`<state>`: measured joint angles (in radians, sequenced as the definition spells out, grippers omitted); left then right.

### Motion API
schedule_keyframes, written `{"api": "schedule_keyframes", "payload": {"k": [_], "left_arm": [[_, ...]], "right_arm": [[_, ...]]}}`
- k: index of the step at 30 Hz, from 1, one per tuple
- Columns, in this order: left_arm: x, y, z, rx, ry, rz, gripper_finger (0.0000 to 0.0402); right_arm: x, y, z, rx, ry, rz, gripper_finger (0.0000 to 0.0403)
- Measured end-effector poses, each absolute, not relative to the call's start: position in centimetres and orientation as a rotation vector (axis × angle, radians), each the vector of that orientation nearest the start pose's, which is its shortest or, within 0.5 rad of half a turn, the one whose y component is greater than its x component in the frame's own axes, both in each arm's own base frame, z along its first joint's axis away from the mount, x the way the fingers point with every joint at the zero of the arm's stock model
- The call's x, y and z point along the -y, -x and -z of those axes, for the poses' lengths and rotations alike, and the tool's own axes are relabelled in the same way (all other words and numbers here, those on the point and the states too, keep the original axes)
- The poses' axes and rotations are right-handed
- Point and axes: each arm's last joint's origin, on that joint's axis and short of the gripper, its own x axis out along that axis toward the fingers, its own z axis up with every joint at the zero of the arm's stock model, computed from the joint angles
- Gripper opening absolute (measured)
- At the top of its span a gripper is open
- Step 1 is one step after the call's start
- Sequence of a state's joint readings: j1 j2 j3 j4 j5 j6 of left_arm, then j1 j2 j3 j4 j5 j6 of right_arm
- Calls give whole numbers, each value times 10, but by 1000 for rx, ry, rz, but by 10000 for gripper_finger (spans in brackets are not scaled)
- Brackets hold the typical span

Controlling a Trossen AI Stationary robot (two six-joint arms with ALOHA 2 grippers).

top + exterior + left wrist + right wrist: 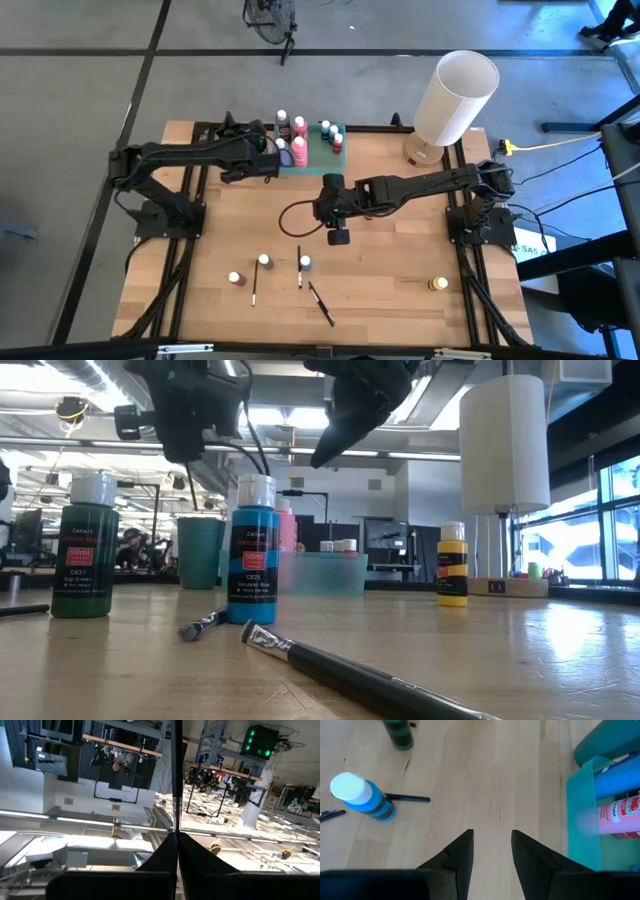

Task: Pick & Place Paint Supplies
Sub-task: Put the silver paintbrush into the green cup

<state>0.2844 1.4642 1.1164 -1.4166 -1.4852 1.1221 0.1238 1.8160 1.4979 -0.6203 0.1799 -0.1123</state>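
Right claw (pixel 339 238) released, empty, mid-frame above bare worktop (pixel 400 270). Left claw (pixel 272 165) clenched on a thin paintbrush (pixel 176 780) beside green tray (pixel 312 160), upper centre. White lamp (pixel 452 97) upper right. Blue bottle (pixel 305 263), green bottle (pixel 264 261), brushes (pixel 321 303) lower centre.

You see upright green bottle (pixel 83 547), blue bottle (pixel 252 550), yellow bottle (pixel 452 565), dark paintbrushes (pixel 340 666) lying flat on wood.

high: overhead, straight down | low: tabletop level, close | both show blue bottle (pixel 305 263) (pixel 252 550)
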Motion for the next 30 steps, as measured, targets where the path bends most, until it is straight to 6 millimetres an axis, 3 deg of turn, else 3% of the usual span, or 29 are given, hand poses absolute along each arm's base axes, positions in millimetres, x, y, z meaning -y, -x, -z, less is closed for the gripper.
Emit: {"api": "schedule_keyframes", "payload": {"k": [14, 30], "left_arm": [[-103, -221, -253, -2396, -1657, -166, 2], [-104, -226, -251, -2354, -1625, -171, 3]], "right_arm": [[-43, -390, -262, -937, 247, -1, 134], [-44, -388, -261, -958, 250, -3, 134]]}}
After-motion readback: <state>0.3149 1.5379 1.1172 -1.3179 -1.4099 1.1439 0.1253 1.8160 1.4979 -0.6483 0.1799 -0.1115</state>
